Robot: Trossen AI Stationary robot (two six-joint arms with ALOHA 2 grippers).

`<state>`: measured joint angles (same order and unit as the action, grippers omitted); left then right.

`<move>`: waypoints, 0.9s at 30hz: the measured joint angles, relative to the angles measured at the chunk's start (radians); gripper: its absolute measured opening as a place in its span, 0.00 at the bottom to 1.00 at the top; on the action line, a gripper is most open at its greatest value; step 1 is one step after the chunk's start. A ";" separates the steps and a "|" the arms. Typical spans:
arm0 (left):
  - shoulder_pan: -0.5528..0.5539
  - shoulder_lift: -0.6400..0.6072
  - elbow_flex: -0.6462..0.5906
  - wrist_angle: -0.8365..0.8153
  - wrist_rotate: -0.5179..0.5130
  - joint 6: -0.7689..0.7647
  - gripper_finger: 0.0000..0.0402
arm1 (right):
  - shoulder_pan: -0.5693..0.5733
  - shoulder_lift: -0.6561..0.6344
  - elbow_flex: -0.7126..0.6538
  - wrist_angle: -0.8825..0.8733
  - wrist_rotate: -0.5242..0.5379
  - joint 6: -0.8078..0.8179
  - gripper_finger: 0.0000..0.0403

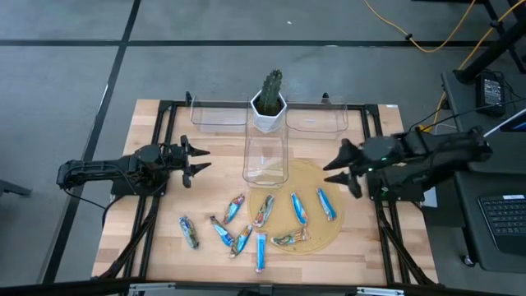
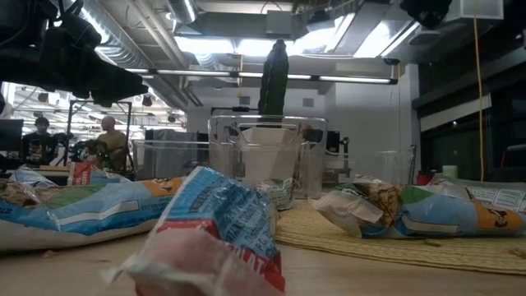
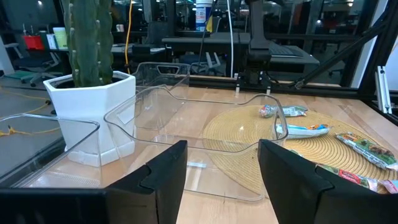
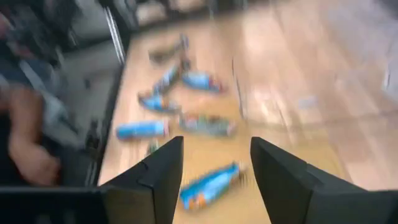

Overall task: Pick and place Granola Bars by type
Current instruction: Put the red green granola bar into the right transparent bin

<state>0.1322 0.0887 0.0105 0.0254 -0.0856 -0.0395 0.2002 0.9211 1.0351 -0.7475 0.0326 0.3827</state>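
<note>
Your left gripper [image 1: 200, 159] hangs over the wooden table [image 1: 148, 222] at its left side, arm stretched level and pointing toward the centre, its two dark fingers [image 3: 165, 180] spread apart with nothing between them. Your right gripper [image 1: 339, 170] mirrors it from the right edge, angled down toward the round woven mat [image 1: 325, 238], fingers [image 4: 163, 168] likewise parted and empty.

The Granola Bars [image 1: 261, 224] lie scattered across the near half of the table, none held: slim, crinkled foil wrappers, most bright blue, a few greenish-brown with red marks. Some rest on the straw-coloured mat, the others on bare wood to its left.

Between the two grippers stands a tall clear plastic bin [image 1: 265, 160], glossy and rounded at the rim. Behind it sits a white faceted pot [image 1: 268, 117] holding a ribbed green cactus [image 1: 271, 88], flanked by two shallow clear bins [image 1: 219, 113]. Black metal framing borders the tabletop.
</note>
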 joint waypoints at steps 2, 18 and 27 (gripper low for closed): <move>0.000 0.000 0.000 0.000 0.000 0.000 0.47 | 0.015 0.085 0.079 -0.077 0.000 0.038 0.47; 0.000 0.000 0.000 0.000 0.000 0.000 0.47 | 0.028 0.411 0.200 -0.296 0.000 0.161 0.47; 0.000 0.000 0.000 0.000 0.000 0.000 0.47 | 0.028 0.528 0.150 -0.294 0.107 0.220 0.47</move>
<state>0.1324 0.0887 0.0107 0.0254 -0.0854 -0.0397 0.2279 1.4487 1.1853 -1.0416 0.1399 0.6028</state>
